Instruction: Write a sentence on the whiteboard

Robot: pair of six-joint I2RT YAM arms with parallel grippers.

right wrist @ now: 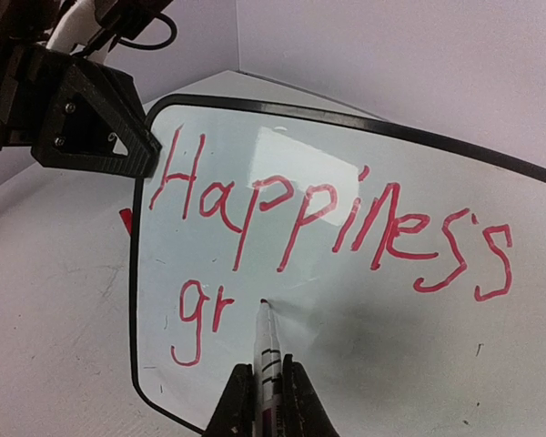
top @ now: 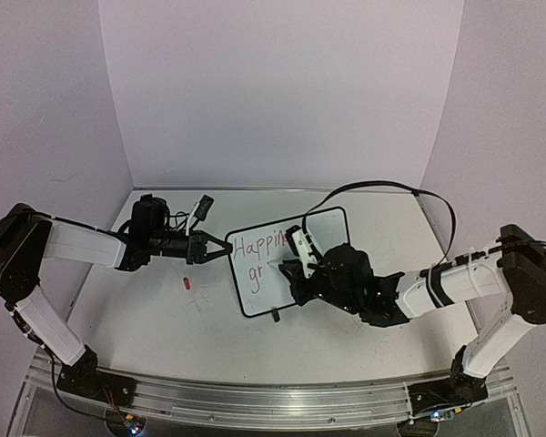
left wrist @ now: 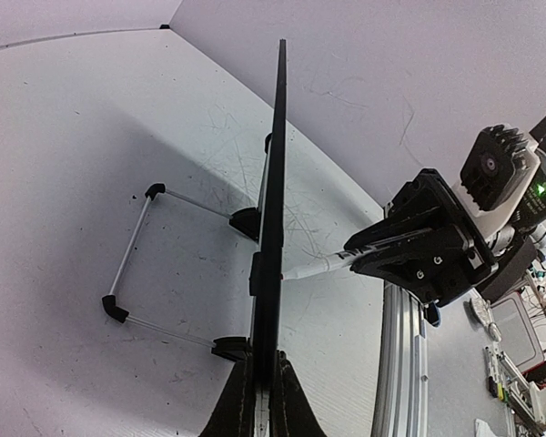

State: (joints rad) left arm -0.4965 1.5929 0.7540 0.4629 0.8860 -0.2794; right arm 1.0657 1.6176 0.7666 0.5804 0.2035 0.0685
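The whiteboard (top: 332,228) stands tilted on the table at mid-frame. In the left wrist view it shows edge-on (left wrist: 275,182). My left gripper (top: 220,248) is shut on its left edge (left wrist: 264,387). My right gripper (top: 291,266) is shut on a white marker (right wrist: 267,341). The marker's red tip touches the board just right of "gr". The sentence (right wrist: 328,218) reads "Happiness" on the top line in red, with "gr" (right wrist: 200,314) below it. The marker also shows in the left wrist view (left wrist: 314,267), touching the board face.
A small red cap (top: 187,282) lies on the table left of the board. The board's wire stand (left wrist: 132,264) rests on the table behind it. A black cable (top: 391,187) loops behind the right arm. White walls enclose the back and sides.
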